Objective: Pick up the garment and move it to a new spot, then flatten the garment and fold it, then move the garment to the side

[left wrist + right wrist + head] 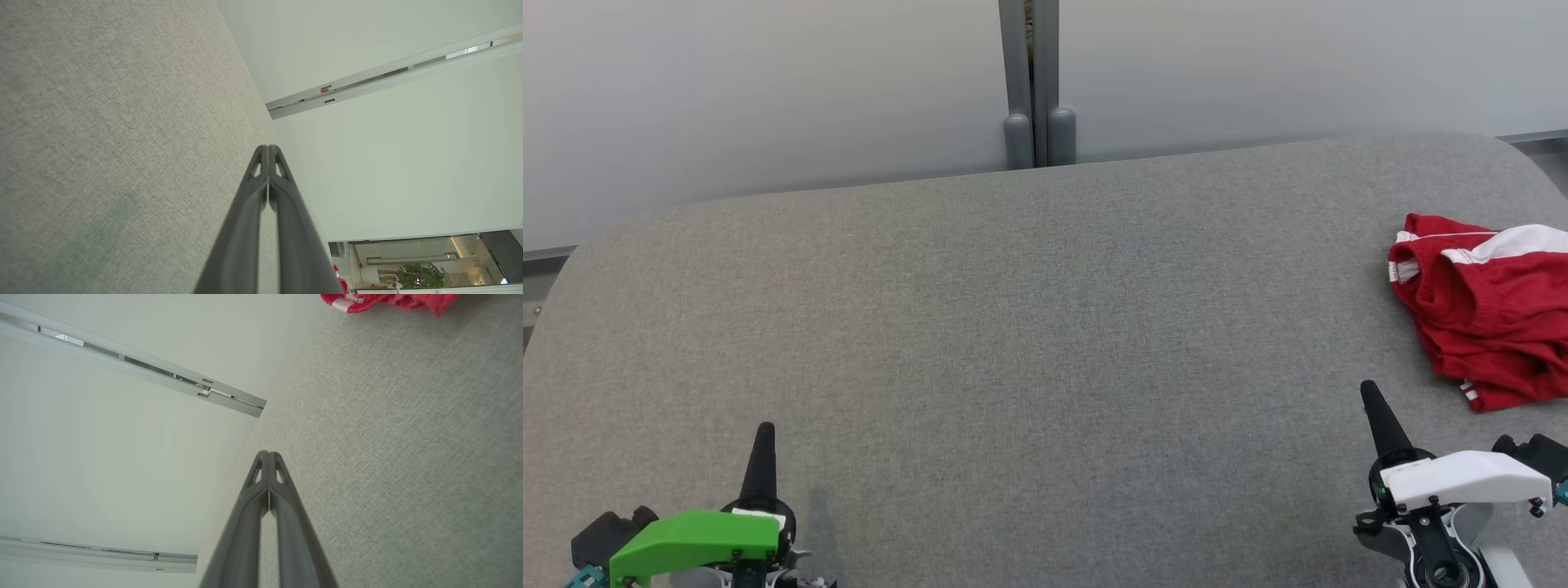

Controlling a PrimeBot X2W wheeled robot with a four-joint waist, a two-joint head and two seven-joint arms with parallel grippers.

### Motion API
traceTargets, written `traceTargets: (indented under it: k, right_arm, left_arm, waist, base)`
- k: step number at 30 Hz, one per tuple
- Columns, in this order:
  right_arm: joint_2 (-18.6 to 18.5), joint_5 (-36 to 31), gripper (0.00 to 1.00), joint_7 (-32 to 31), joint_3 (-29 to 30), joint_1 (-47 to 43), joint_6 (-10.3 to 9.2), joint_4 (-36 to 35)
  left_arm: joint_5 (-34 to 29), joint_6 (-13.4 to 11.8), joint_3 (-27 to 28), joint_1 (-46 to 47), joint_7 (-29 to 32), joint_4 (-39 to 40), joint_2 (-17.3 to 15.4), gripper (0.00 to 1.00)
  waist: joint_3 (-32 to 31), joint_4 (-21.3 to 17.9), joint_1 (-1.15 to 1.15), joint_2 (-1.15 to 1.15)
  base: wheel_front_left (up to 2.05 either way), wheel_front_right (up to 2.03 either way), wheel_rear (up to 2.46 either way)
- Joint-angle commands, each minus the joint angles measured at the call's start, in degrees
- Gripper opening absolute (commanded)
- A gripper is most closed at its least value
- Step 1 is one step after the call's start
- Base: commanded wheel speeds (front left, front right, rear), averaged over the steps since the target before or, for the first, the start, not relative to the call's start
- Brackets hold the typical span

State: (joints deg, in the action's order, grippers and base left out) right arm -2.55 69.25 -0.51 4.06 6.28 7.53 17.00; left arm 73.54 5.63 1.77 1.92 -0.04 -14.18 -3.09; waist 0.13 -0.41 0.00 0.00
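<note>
Head view: crumpled garment (1490, 306) far right

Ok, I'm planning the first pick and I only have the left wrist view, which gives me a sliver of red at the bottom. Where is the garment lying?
Observer: The crumpled red garment with white stripes lies at the right end of the grey fabric-covered surface and runs off the head view's right edge.
Operator: Which gripper is closer to it?
Observer: The right gripper. Its tip is just short of the garment's near edge and isn't touching it.
Operator: Is it open for a grasp?
Observer: No. In the right wrist view its two dark fingers are pressed together with nothing between them.
</note>
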Motion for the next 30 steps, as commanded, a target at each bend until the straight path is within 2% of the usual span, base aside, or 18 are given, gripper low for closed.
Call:
traceTargets:
  k: [1, 30]
  right_arm:
    - [-0.33, 1.6, 0.0, -0.43, 0.31, 0.19, -0.04, -0.83]
    - [-0.43, 15.22, 0.0, -4.03, 1.77, -0.01, -0.05, -2.3]
  left_arm:
    - [1.4, 0.56, 0.47, 1.59, 0.38, 0.47, -0.45, 0.0]
    - [12.68, 1.48, 2.98, 3.63, 4.09, 0.3, -0.37, 0.0]
  waist:
    - [0.0, 0.01, 0.0, 0.0]
    - [0.03, 0.24, 0.0, 0.0]
  base:
    - [0.0, 0.0, 0.0]
    - [0.0, 0.0, 0.0]
